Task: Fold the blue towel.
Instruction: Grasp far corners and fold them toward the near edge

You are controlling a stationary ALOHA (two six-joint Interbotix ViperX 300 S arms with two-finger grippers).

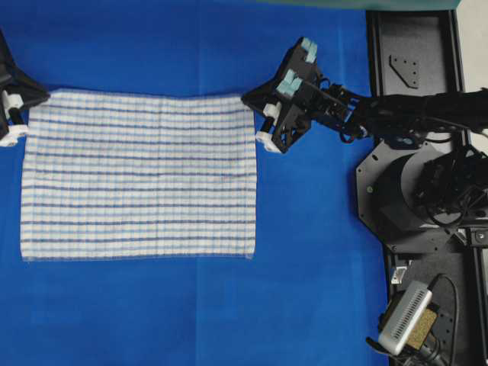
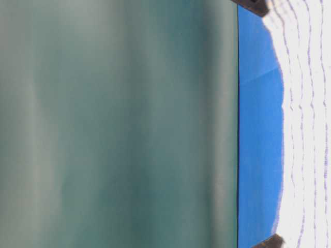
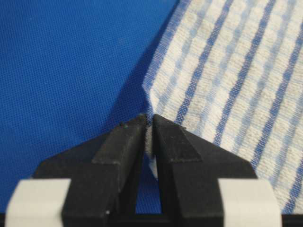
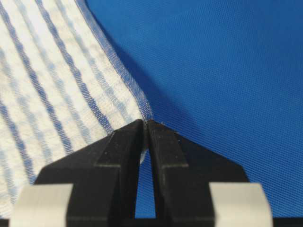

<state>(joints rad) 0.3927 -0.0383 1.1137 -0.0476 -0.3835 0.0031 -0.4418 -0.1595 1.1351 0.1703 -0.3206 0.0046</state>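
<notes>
The blue towel [image 1: 137, 175], white terry with thin blue stripes, lies flat and spread out on the blue table covering [image 1: 320, 267]. At the towel's far left corner my left gripper [image 1: 40, 94] is shut, and the left wrist view shows that corner [image 3: 236, 71] pinched between the black tips of the gripper [image 3: 148, 120]. My right gripper [image 1: 245, 97] is at the far right corner. In the right wrist view the towel's corner [image 4: 42, 80] is caught in this shut gripper [image 4: 145, 123]. The table-level view shows the towel's edge [image 2: 307, 129] slightly raised.
The right arm's black base and mounting plate [image 1: 419, 191] fill the right side of the table. A grey box-shaped device [image 1: 404, 316] sits at the near right. A green backdrop [image 2: 119, 124] closes off the far side. Blue covering surrounds the towel.
</notes>
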